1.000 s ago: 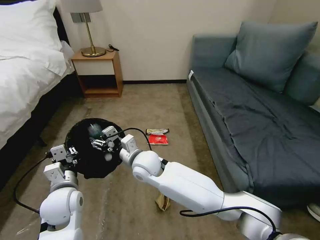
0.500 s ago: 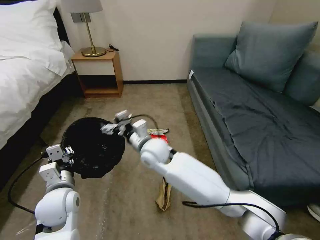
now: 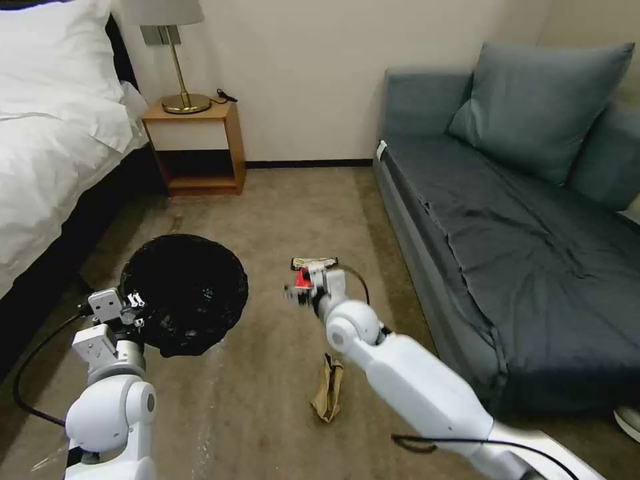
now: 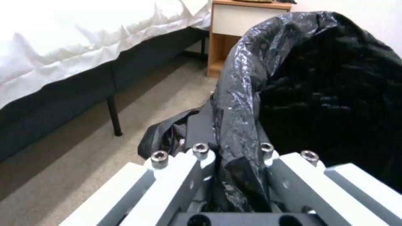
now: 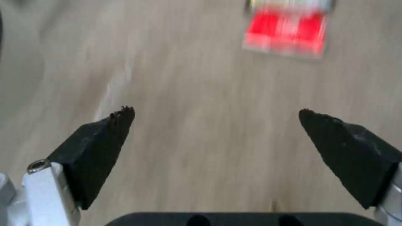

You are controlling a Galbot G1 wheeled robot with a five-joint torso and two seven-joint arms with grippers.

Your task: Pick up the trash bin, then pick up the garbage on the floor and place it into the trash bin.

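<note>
The trash bin (image 3: 183,293), lined with a crinkly black bag, hangs low over the carpet. My left gripper (image 3: 138,311) is shut on its near rim; in the left wrist view the bag's fold (image 4: 238,103) is pinched in the left gripper (image 4: 232,152). My right gripper (image 3: 297,291) hovers open and empty above the floor, right of the bin, its pads (image 5: 105,138) spread wide around the right gripper's gap (image 5: 215,114). Garbage lies on the carpet: a red snack packet (image 5: 287,33) just beyond the fingers, a yellow-black wrapper (image 3: 315,262), and a crumpled brown paper bag (image 3: 328,395) nearer me.
A white bed (image 3: 53,153) with a dark base runs along the left. A wooden nightstand (image 3: 197,143) with a brass lamp (image 3: 179,60) stands at the back wall. A blue-grey sofa (image 3: 520,227) fills the right. Open carpet lies between them.
A second ago my right gripper was inside the bin's mouth with a clear bottle. It has since swung right and down, empty, to the red packet. The bin shifted slightly left.
</note>
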